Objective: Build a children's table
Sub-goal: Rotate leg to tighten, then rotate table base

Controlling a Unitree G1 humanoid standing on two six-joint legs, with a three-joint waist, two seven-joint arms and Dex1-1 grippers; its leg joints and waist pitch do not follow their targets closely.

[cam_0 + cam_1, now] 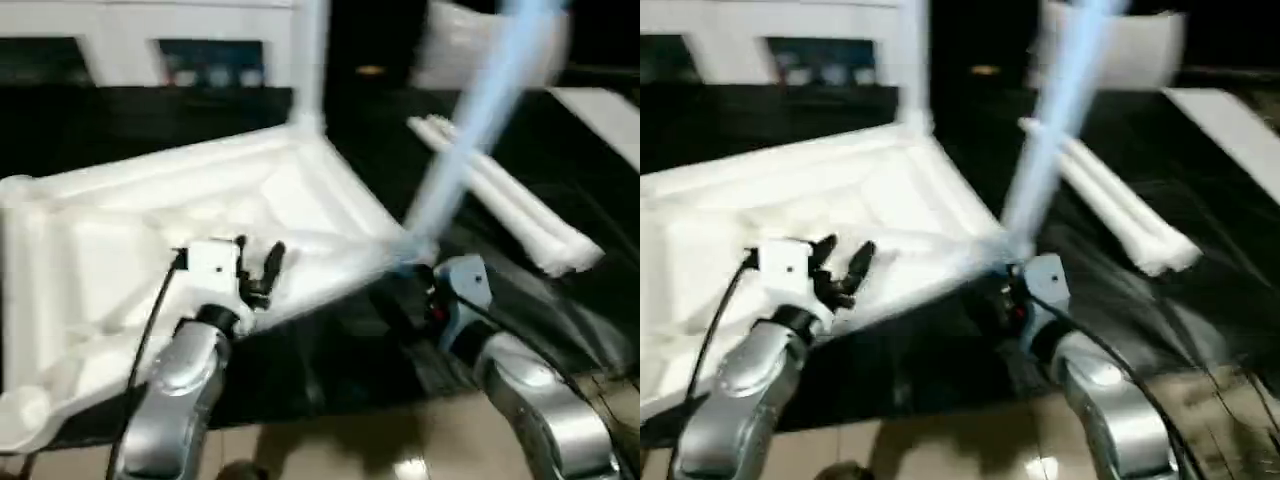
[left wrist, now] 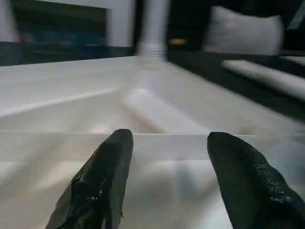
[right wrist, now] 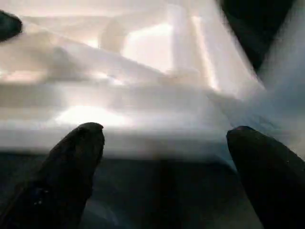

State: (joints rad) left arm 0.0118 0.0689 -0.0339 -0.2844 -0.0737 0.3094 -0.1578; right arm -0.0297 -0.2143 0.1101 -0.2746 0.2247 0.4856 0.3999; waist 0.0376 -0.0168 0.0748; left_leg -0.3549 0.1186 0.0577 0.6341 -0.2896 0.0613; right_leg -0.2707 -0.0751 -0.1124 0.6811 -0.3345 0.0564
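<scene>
**Tabletop upside down, two legs standing in its corners**

Tabletop (image 1: 150, 260) lies ribbed side up on the black work table (image 1: 330, 360), white plastic, taking the left and middle of the head views. One leg (image 1: 310, 65) stands upright in the far corner socket. A second leg (image 1: 480, 120) rises from the near right corner, tilted toward the right and blurred. Two more legs (image 1: 510, 200) lie side by side on the black cover to the right of the tabletop, well apart from both grippers.

Left gripper (image 1: 262, 265) hangs over the underside near the tabletop's near edge, black fingers (image 2: 102, 181) spread wide with nothing between them; the left wrist view shows white ribs beyond the gap.

Right gripper (image 3: 167, 162) sits just off the near right corner, beside the base of the tilted leg. Its fingers (image 3: 76, 162) stand wide apart, the tabletop's edge across the gap beyond them; whether they touch it cannot be told.

White cabinet (image 1: 140, 45) with dark glass panels stands behind the work table.
</scene>
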